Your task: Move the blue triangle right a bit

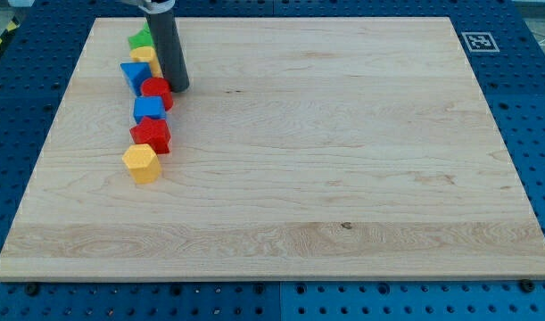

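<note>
The blue triangle (133, 75) lies near the board's upper left, in a line of blocks running down the view. Above it sit a yellow block (144, 56) and a green block (142, 39). Below it are a red round block (156, 91), a blue block (149, 110), a red star-like block (152, 135) and a yellow hexagon (142, 164). My dark rod comes down from the view's top. My tip (177, 87) rests just right of the red round block and right of the blue triangle.
The wooden board (343, 160) lies on a blue pegboard table. A black-and-white marker tag (478, 41) sits at the board's upper right corner.
</note>
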`<state>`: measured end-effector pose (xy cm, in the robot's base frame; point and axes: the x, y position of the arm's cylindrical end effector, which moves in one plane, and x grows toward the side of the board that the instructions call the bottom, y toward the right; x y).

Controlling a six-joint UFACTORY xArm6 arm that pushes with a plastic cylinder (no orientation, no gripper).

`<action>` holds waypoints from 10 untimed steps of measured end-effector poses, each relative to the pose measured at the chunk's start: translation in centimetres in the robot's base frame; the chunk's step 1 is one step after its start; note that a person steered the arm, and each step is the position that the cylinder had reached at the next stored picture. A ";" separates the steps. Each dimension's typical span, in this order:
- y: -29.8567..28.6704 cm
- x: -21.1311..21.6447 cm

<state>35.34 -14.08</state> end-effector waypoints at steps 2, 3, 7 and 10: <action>1.1 1.0; 4.0 0.8; 0.7 -16.2; -14.5 -15.3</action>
<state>19.99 -28.60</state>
